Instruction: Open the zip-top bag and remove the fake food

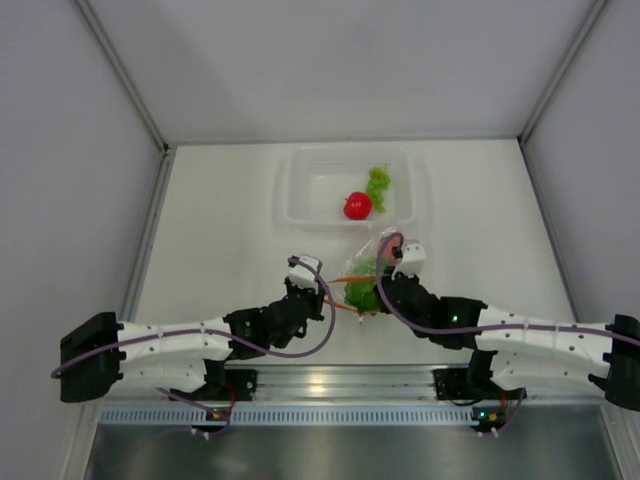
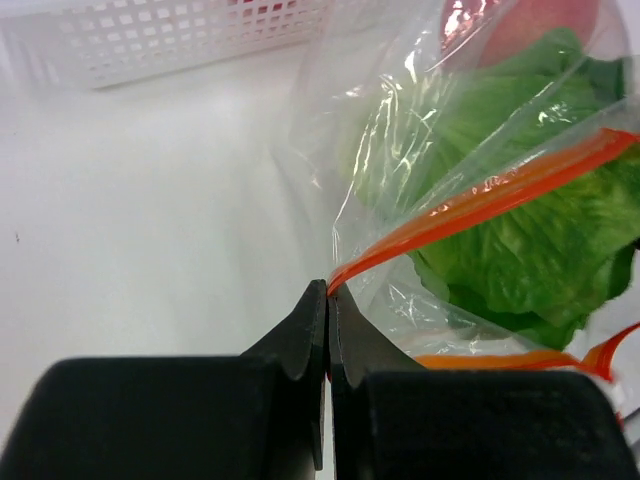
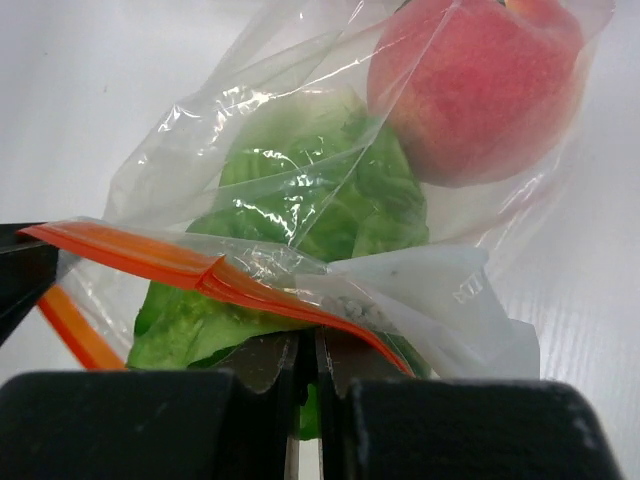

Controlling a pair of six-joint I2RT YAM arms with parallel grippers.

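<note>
The zip-top bag (image 1: 375,262) lies in front of the tray, holding a green lettuce (image 1: 361,293) and a pinkish-red fruit (image 3: 475,85). My left gripper (image 1: 326,292) is shut on the end of one orange zip strip (image 2: 470,200), as the left wrist view (image 2: 328,292) shows. My right gripper (image 1: 384,296) is shut on the same orange strip (image 3: 150,255) at the bag's rim, as the right wrist view (image 3: 308,342) shows. The two strips stand apart, so the mouth gapes. The lettuce (image 2: 530,230) fills the opening. A red tomato (image 1: 357,205) and a green grape bunch (image 1: 378,184) lie in the tray.
The rigid clear tray (image 1: 300,190) stands behind the bag; its latticed wall shows in the left wrist view (image 2: 170,35). White walls stand on both sides and at the back. A metal rail (image 1: 330,380) runs along the near edge.
</note>
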